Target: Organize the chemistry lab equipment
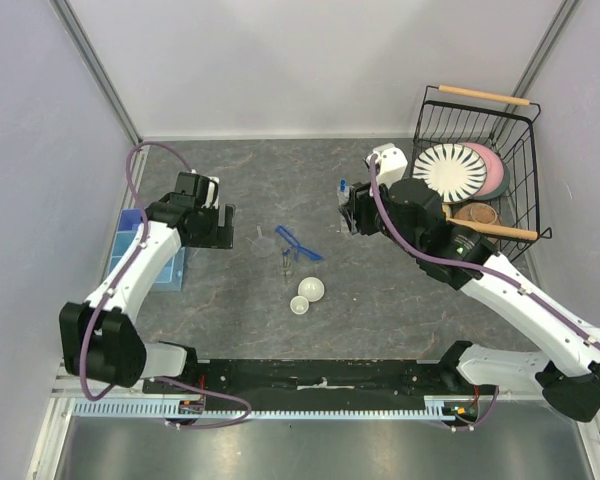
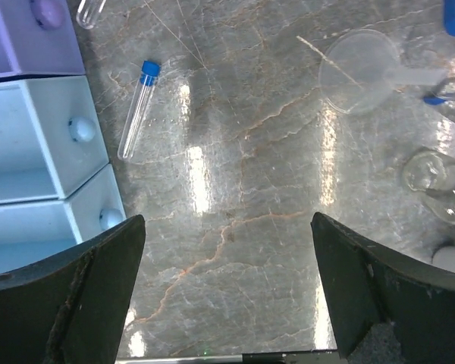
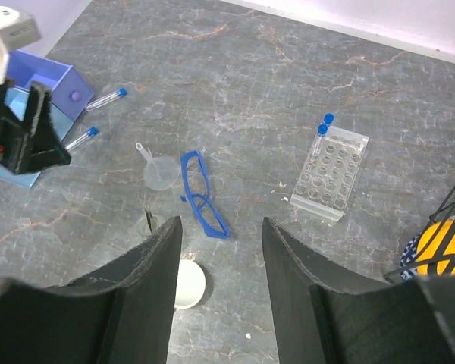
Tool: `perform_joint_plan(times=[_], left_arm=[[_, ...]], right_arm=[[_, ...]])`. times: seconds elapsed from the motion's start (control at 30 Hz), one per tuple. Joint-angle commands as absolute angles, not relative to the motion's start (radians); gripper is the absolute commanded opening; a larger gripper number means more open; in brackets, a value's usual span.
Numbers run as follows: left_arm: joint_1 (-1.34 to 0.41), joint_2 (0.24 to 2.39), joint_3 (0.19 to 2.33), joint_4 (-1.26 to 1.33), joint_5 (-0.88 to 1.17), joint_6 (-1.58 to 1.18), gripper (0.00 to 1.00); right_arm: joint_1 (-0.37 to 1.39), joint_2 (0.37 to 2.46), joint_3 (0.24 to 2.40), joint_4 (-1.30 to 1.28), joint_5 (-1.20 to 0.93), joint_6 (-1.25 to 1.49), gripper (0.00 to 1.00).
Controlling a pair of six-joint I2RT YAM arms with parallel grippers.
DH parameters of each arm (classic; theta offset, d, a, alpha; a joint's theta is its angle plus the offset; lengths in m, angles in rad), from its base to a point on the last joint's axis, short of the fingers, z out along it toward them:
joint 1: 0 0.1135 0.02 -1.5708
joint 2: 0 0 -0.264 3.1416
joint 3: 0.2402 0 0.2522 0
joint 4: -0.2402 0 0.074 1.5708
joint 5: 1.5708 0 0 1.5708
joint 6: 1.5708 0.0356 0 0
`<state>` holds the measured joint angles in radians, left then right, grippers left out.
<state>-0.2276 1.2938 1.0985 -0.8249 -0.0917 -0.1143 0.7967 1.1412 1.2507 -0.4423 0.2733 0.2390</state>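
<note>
Currently hovers both arms over the grey stone-look table [image 1: 380,300], nothing gripped.
Shows black wire basket [image 1: 480,110] at far right with plates inside, and blue-and-purple drawer unit [image 2: 38,144] at left edge. Holds left gripper [image 2: 227,227] spread wide and empty above bare tabletop just right of that unit. Holds right gripper [image 3: 220,227] partly parted, also empty, high over the middle. Shows clear tube rack [image 3: 330,174] flat on the table near the basket, two blue-capped tubes [image 3: 322,129] at one corner. Shows blue-framed safety glasses [image 3: 203,196] mid-table beside a clear funnel [image 3: 159,171], two white round dishes [image 1: 311,289] side by side just nearer the arm bases, and loose tubes [image 2: 136,110] lying flat by the drawer unit.
</note>
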Motion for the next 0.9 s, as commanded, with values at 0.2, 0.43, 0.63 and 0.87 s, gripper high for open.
perform_joint_plan(times=[0.2,0.43,0.63,0.87], left_arm=[[-0.169,1.492,1.077,-0.664,-0.043,-0.069,0.96],[-0.106,1.612,1.104,-0.626,-0.052,-0.018,0.95],[-0.068,1.666,1.114,-0.585,-0.054,-0.018,0.95],[-0.028,1.73,1.163,-0.589,-0.075,-0.015,0.95]], right_arm=[[0.805,1.066,1.157,-0.396,0.232,0.245,0.53],[0.804,1.057,1.12,-0.376,0.235,0.247,0.53],[0.804,1.061,1.095,-0.351,0.232,0.252,0.53],[0.804,1.072,1.062,-0.315,0.218,0.265,0.53]])
